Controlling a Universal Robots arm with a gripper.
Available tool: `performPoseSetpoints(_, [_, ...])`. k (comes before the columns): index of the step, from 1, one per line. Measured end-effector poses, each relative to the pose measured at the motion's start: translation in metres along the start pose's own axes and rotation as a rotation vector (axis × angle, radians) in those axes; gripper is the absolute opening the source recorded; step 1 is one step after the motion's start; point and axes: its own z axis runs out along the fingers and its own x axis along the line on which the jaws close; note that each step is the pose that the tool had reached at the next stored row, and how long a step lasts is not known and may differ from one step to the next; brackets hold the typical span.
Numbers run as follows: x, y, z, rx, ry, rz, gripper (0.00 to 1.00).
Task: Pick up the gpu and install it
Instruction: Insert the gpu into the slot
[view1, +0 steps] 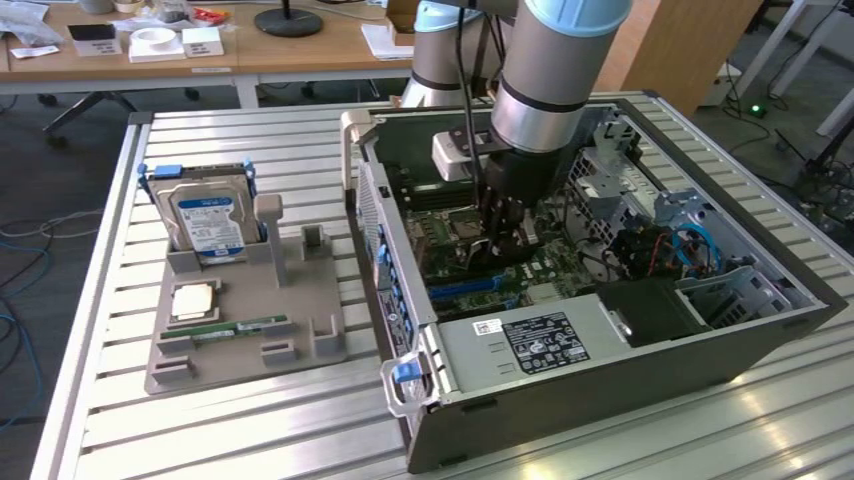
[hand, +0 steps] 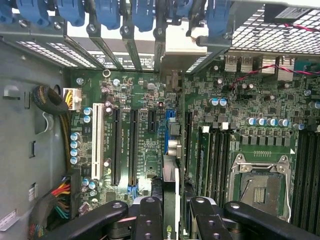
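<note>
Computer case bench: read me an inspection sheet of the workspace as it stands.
Surface: slatted metal table carrying an open computer case and a grey tray.
Job's things: gpu edge-on over the motherboard, near the blue slot.
Clutter: hard drive, RAM stick and processor on the tray.
Gripper: gripper shut on the gpu, inside the case.
Cables: wire bundle and blue cables inside the case.
Surroundings: wooden desk behind the table.

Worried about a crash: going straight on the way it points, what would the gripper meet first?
Probably the motherboard, near its blue slot: the graphics card held in the gripper would touch there first, though depth is hard to judge.
</note>
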Motion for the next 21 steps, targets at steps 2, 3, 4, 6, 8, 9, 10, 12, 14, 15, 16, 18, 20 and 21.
performPoseSetpoints(2, [0.0000,0.0000,0.0000,0.0000,0.0000,0.000,0.26])
performPoseSetpoints(3, [0.0000,0.0001,0.0001,0.0000,-0.0001,0.000,0.26])
performPoseSetpoints(4, [0.0000,0.0001,0.0007,0.0003,-0.0004,0.000,0.26])
performPoseSetpoints(6, [0.0000,0.0004,0.0014,0.0002,-0.0002,0.000,0.26])
performPoseSetpoints(8, [0.0001,0.0004,0.0015,0.0000,0.0001,0.000,0.26])
performPoseSetpoints(9, [0.0001,0.0004,0.0015,0.0000,0.0001,0.000,0.26])
performPoseSetpoints(10, [0.0001,0.0004,0.0016,0.0000,0.0001,0.000,0.26])
performPoseSetpoints(12, [0.0000,0.0008,0.0017,0.0002,-0.0002,0.000,0.26])
performPoseSetpoints(14, [0.0000,0.0013,0.0017,0.0002,-0.0003,0.000,0.26])
performPoseSetpoints(15, [0.0000,0.0015,0.0017,0.0002,-0.0002,0.000,0.26])
performPoseSetpoints(16, [0.0000,0.0017,0.0017,0.0001,-0.0002,0.000,0.26])
performPoseSetpoints(18, [0.0000,0.0020,0.0017,0.0001,-0.0002,0.000,0.26])
performPoseSetpoints(20, [0.0000,0.0022,0.0017,0.0001,-0.0001,0.000,0.26])
performPoseSetpoints(21, [0.0000,0.0024,0.0019,0.0001,-0.0001,0.000,0.26])
